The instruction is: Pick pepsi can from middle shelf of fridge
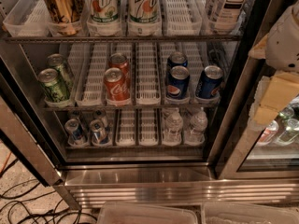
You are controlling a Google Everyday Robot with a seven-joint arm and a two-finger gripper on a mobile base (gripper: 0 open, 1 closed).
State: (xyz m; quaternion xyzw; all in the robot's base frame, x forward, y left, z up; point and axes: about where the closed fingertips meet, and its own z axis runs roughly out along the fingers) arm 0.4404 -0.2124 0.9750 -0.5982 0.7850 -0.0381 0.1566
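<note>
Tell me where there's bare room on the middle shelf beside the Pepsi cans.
Free: the bare lane between the red cola cans and the pepsi cans, and the lane between the green cans and cola. Crowded: three pepsi cans in adjacent lanes. The gripper sits right, outside the fridge.
</note>
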